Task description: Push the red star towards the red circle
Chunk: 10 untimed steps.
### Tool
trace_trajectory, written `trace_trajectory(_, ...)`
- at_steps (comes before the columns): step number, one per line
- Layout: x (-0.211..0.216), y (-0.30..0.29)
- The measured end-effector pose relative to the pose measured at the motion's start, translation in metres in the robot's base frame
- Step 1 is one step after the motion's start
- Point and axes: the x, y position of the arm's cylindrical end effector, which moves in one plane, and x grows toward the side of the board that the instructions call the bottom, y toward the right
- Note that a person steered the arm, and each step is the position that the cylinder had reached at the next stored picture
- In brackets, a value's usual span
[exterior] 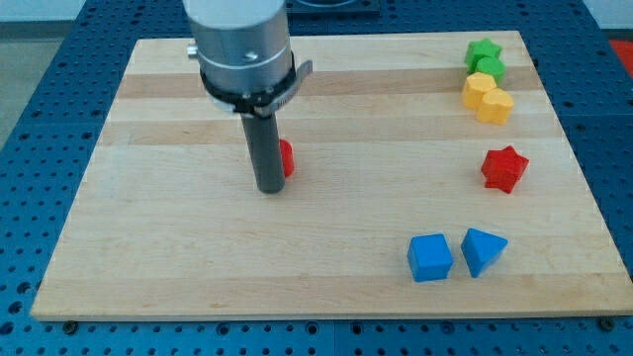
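No writing or brand shows anywhere. The arm carries no pincer, only a dark rod; my tip (270, 188) rests on the wooden board (148, 247), touching the red circle (286, 158), which peeks out on its right. The red star (504, 168) sits well apart, toward the view's right.

The rod's tip (270, 189) stands on the wooden table (148, 247), touching a mostly hidden red block (287, 158). The red star-shaped block (504, 168) sits well apart, at the view's right.
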Motion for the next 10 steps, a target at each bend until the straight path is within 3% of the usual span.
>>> trace_trajectory(1, -0.017, 0.0)
trace_trajectory(2, -0.008, 0.015)
trace_trajectory(5, 0.05, 0.234)
trace_trajectory(6, 0.037, 0.312)
trace_trajectory(7, 0.014, 0.339)
trace_trajectory(8, 0.005, 0.311)
trace_trajectory(10, -0.021, 0.199)
